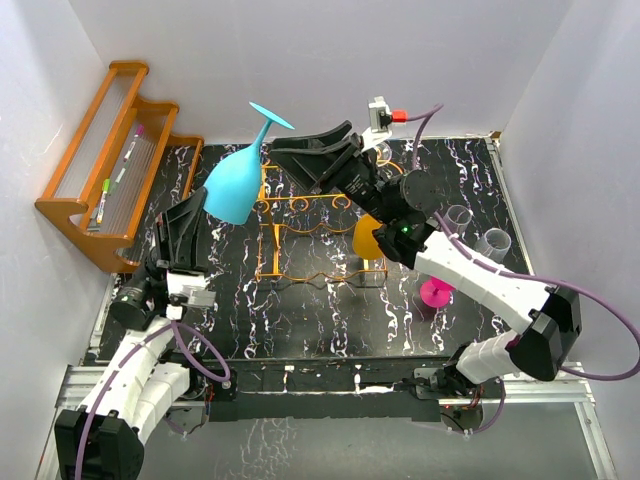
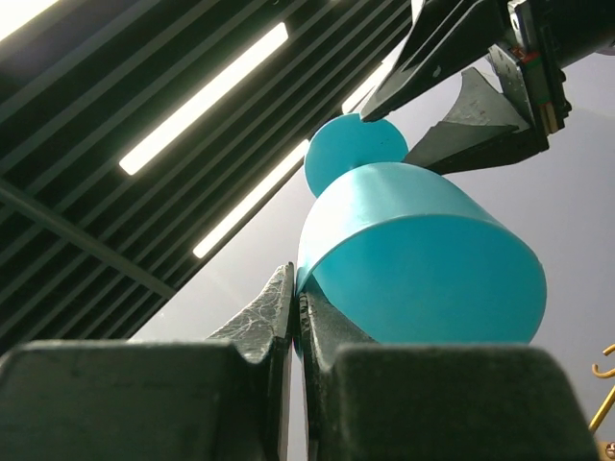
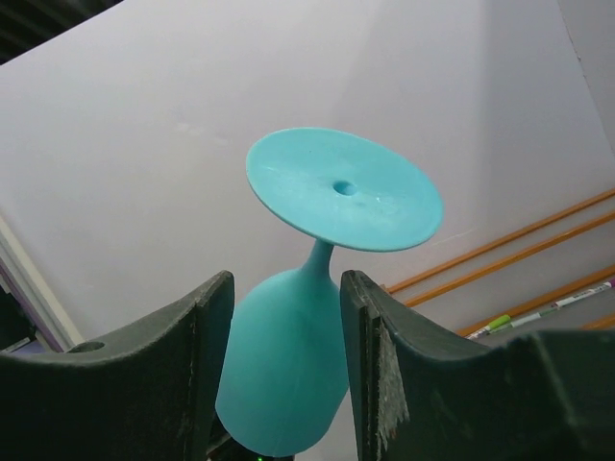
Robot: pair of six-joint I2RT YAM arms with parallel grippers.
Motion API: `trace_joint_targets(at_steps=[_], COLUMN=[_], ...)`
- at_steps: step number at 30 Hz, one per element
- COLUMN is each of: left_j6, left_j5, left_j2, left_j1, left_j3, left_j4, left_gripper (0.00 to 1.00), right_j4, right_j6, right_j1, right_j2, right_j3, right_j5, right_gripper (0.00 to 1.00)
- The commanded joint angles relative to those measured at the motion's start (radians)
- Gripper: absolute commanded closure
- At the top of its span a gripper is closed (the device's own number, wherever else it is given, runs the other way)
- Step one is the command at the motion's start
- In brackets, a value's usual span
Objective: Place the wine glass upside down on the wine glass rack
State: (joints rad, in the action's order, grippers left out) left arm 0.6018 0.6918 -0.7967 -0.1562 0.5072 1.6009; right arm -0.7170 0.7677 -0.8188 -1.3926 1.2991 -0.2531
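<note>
A teal wine glass (image 1: 232, 185) hangs in the air above the table's left side, foot up and rim down, tilted. My left gripper (image 1: 205, 207) is shut on its rim; in the left wrist view the fingers (image 2: 259, 317) pinch the rim's edge below the bowl (image 2: 423, 250). My right gripper (image 1: 290, 158) reaches in from the right at stem height. In the right wrist view its fingers (image 3: 370, 317) stand apart on either side of the upper bowl (image 3: 288, 375), and I see no firm contact. The thin orange wire wine glass rack (image 1: 310, 240) stands on the table below, right of the glass.
A stepped wooden shelf (image 1: 110, 150) with pens leans against the left wall. An orange glass hangs in the rack, a pink glass (image 1: 437, 293) is to its right, and two clear glasses (image 1: 458, 215) are further right. White walls enclose the black marbled table (image 1: 330, 320).
</note>
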Motion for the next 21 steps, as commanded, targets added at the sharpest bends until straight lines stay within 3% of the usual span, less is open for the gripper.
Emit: trace_joint_targets(at_steps=[1, 21], left_j6=[0.005, 0.026], left_j5=[0.013, 0.027], left_j2=[0.008, 0.008], left_j1=[-0.01, -0.028], left_j3=[-0.003, -0.023], left_j4=[0.191, 0.191], left_gripper=[1.0, 1.0], right_j4=[-0.099, -0.184], right_j6=[-0.002, 0.002], right_j1=[-0.012, -0.06], right_j2=[-0.021, -0.085], right_j3=[0.033, 0.035], right_j5=[0.031, 0.069], right_gripper=[0.51, 0.68])
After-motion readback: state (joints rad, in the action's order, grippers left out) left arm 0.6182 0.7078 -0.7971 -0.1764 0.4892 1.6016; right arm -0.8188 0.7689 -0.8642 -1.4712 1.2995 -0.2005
